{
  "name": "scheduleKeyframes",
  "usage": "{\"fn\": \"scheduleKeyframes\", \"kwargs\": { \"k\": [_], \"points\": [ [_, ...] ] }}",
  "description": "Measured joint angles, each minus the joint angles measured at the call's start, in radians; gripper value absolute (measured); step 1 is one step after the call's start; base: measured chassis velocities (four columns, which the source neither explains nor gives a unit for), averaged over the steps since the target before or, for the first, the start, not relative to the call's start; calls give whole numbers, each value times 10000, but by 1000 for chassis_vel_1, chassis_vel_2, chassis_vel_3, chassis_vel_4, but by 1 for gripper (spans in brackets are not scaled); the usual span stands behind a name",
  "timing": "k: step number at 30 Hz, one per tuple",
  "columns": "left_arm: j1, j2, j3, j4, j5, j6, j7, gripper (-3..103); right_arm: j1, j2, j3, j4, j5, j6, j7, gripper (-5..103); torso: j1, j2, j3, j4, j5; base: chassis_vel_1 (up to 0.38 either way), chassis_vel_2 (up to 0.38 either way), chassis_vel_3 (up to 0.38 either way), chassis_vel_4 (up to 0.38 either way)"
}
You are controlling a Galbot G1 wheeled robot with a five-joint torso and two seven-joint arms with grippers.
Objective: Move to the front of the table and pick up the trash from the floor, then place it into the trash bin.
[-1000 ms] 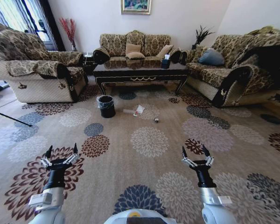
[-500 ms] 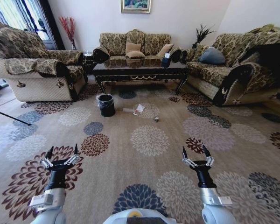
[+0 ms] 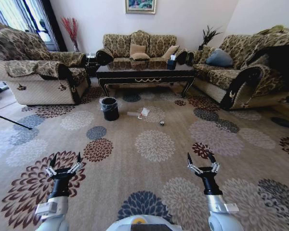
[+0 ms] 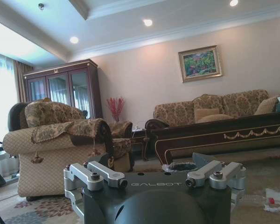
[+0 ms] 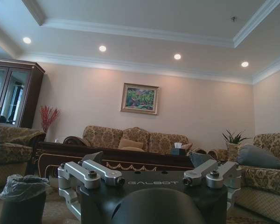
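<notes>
Trash (image 3: 144, 112) lies on the floor (image 3: 154, 159) at the upper middle of the head view: a crumpled white paper piece with a small clear bottle (image 3: 132, 114) touching its left side and a tiny scrap (image 3: 161, 123) lower right, all just in front of the worktop (image 3: 145, 73). The trash bin (image 3: 110, 109) stands near, to the paper's left. Both arms hang low at the bottom of the frame, well apart from the litter, the left gripper (image 3: 63, 163) and right gripper (image 3: 201, 162) each with jaws spread and holding nothing. The step in hand looks like the approach; it would go best by driving straight up the carpet, stopping short of the litter so it stays in reach and unflattened.
</notes>
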Motion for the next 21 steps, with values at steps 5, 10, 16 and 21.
{"fn": "scheduleKeyframes", "kwargs": {
  "k": [5,10,16,21],
  "points": [
    [-6,-11,-101,25,-158,-95,1,100,118,51,-95,-235,-63,38,-26,100,0,18,15,1,0,-167,195,175,-198],
    [-14,-26,-109,41,-195,-146,7,100,196,66,-132,-352,-77,43,-26,100,1,30,25,-3,-1,-287,262,274,-256],
    [-64,-35,-98,77,-204,-155,22,100,247,81,-120,-449,-81,41,9,100,5,38,35,-1,-1,-328,317,340,-317],
    [-57,-41,-88,81,-204,-170,29,100,266,91,-103,-485,-81,42,39,100,7,45,41,0,-1,-344,334,345,-337]
  ]
}}
